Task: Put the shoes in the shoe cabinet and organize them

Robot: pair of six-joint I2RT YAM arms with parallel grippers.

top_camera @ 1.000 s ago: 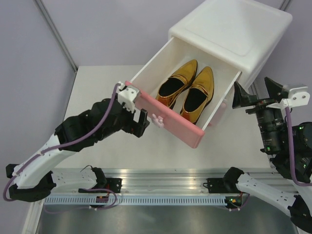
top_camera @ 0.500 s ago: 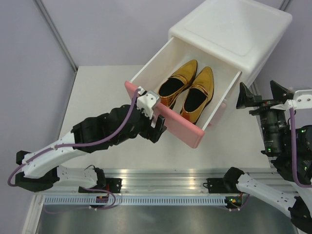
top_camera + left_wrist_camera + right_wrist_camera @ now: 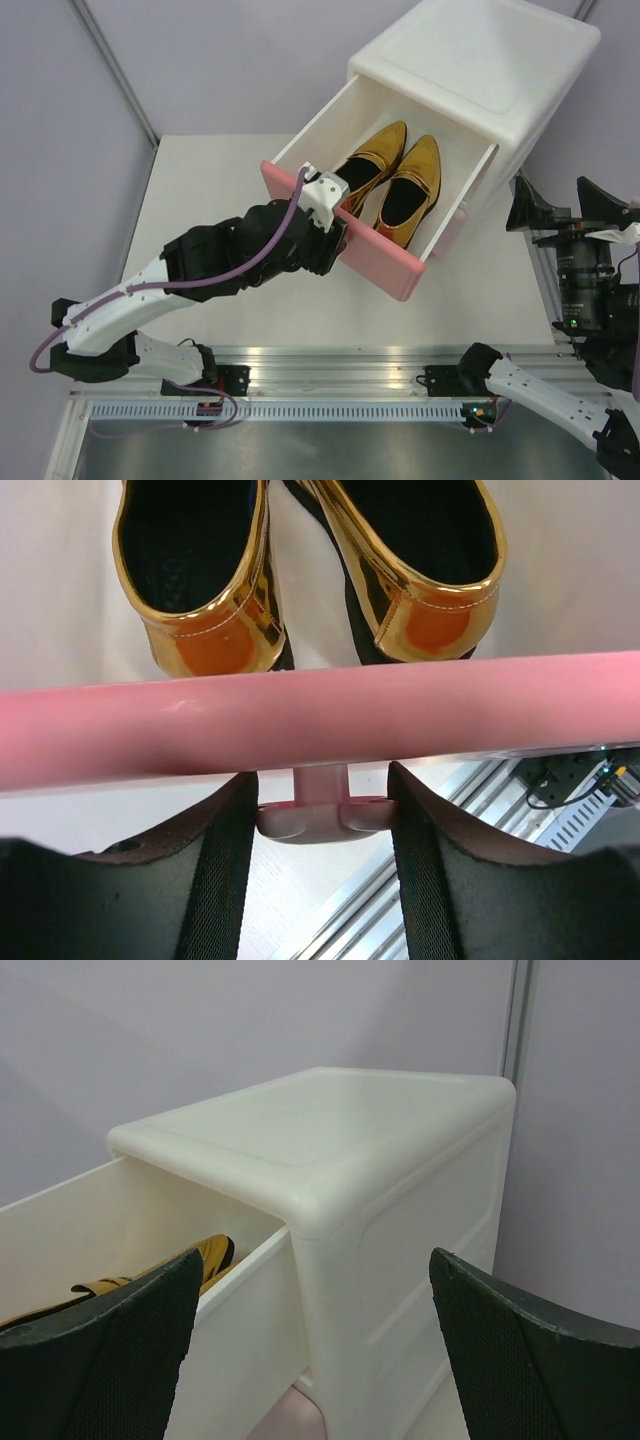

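Note:
The white shoe cabinet (image 3: 470, 60) stands at the back right with its upper drawer pulled out. Two gold shoes (image 3: 368, 168) (image 3: 408, 190) lie side by side in the drawer, heels toward the pink drawer front (image 3: 385, 265). In the left wrist view the gold heels (image 3: 205, 590) (image 3: 425, 575) show just past the pink front (image 3: 320, 715). My left gripper (image 3: 322, 792) is shut on the drawer's knob (image 3: 322, 818), one finger touching each side. My right gripper (image 3: 560, 208) hangs open to the right of the cabinet (image 3: 400, 1210), holding nothing.
The pulled-out drawer overhangs the white tabletop (image 3: 210, 200). A bit of the lower pink drawer front (image 3: 453, 232) peeks out under it. A metal rail (image 3: 330, 360) with the arm bases runs along the near edge. Grey walls stand close behind and beside the cabinet.
My left arm swung right along the pink drawer front to the knob and its fingers closed onto it. The right gripper drifted further right, away from the cabinet, still open.

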